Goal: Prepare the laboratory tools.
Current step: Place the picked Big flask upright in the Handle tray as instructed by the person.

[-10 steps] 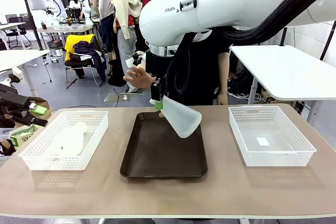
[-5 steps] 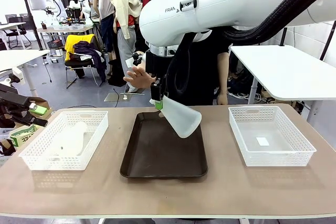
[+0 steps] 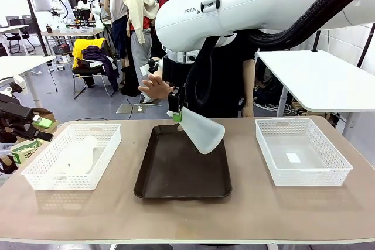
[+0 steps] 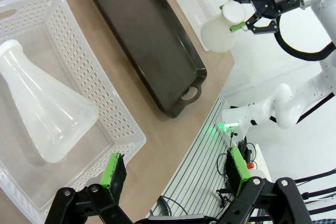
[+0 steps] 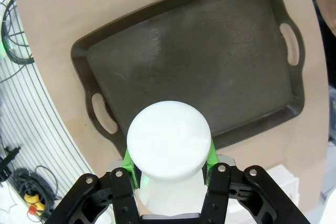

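Right gripper [image 3: 176,113] holds a translucent frosted-white conical flask [image 3: 201,130] by its neck over a dark brown rectangular tray [image 3: 176,174]

Front view, centre frame: the flask hangs tilted, neck at upper left clamped between the green pads, wide base toward the lower right, above the tray's far right part; in the right wrist view its white round end sits between the pads at lower centre, the tray spread across the frame beyond it; a second frosted-white conical flask [image 4: 47,114] lies on its side in the white mesh basket [image 3: 35,171] at the front view's left; along the bottom edge of the left wrist view the left gripper [image 4: 176,174] stands wide apart, holding nothing; another white mesh basket [image 3: 266,150] sits at the right of the light brown table [image 3: 263,215]
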`<state>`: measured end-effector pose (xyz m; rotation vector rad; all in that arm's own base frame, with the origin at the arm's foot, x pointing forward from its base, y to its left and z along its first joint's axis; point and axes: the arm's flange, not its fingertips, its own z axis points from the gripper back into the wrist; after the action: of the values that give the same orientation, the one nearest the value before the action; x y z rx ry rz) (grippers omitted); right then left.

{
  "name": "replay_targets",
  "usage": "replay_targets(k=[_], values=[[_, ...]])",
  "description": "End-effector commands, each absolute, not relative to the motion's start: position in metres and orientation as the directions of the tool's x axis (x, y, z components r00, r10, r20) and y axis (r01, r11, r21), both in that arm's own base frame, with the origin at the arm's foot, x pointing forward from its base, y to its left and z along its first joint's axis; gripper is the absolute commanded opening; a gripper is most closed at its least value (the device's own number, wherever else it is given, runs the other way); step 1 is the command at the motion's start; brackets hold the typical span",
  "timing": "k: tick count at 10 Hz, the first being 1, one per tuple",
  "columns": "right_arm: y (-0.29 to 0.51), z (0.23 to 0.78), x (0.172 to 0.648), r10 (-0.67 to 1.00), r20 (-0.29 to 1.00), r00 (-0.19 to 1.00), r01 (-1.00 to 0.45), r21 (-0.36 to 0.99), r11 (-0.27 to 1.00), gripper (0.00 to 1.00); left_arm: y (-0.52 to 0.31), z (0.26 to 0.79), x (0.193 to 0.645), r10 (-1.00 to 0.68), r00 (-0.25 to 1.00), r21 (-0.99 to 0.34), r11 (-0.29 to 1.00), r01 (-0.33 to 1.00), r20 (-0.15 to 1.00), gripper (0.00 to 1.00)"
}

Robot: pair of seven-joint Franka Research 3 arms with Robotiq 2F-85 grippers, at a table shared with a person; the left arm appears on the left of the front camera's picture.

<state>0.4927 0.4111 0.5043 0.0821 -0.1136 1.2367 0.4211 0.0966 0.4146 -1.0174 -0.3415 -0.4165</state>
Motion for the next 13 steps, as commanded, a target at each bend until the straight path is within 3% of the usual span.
replay_targets(k=[1,13], values=[[0.4102,0.5063,0.4906,0.939,0.128,0.32,-0.946,-0.006,0.324,0.0,0.0979,0.4161,0.4201,-0.176,0.868,-0.743,0.456,0.49,0.464,1.0],[0.4102,0.5063,0.4906,0.939,0.128,0.32,-0.946,-0.006,0.324,0.0,0.0979,0.4161,0.4201,-0.176,0.868,-0.743,0.456,0.49,0.464,1.0]])
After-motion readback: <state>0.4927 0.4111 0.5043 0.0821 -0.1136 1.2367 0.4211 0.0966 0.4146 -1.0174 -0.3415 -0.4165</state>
